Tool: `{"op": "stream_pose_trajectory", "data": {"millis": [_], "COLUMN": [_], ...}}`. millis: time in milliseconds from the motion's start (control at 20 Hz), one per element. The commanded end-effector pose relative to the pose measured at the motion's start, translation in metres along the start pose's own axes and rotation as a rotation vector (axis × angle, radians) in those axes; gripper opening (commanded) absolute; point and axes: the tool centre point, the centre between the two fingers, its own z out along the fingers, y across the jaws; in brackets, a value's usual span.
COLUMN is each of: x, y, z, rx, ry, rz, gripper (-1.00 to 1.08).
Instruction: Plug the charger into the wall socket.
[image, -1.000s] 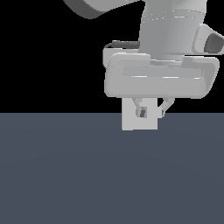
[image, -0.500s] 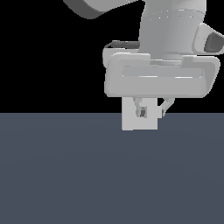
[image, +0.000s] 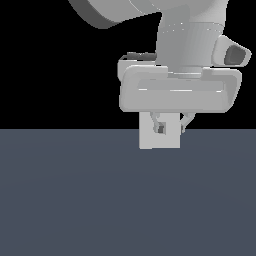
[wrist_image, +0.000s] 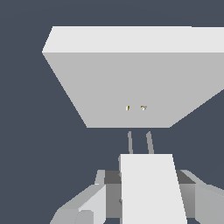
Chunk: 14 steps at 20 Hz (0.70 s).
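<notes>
Charger (wrist_image: 151, 188) position slightly closer to socket (wrist_image: 131, 87)

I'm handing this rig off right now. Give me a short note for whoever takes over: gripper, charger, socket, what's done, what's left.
Gripper: shut on the charger, fingers on both its sides.
Charger: held off the floor, prongs pointing at the wall socket.
Wall socket: upright plate just ahead; gold slots roughly in line with the prongs.
Done: charger grasped and brought up to the socket.
Left: prongs are not yet in; a gap shows. Fine-align, then push straight in.
</notes>
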Motion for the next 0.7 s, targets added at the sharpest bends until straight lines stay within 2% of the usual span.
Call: {"op": "stream_pose_trajectory", "data": {"millis": [0, 650], "x": [0.007, 0.032], "y": [0.000, 0.000], "z": [0.003, 0.016], "rx": [0.000, 0.000], "ry": [0.000, 0.000], "rz": [-0.001, 0.000], "gripper": [-1.00, -1.00]}}
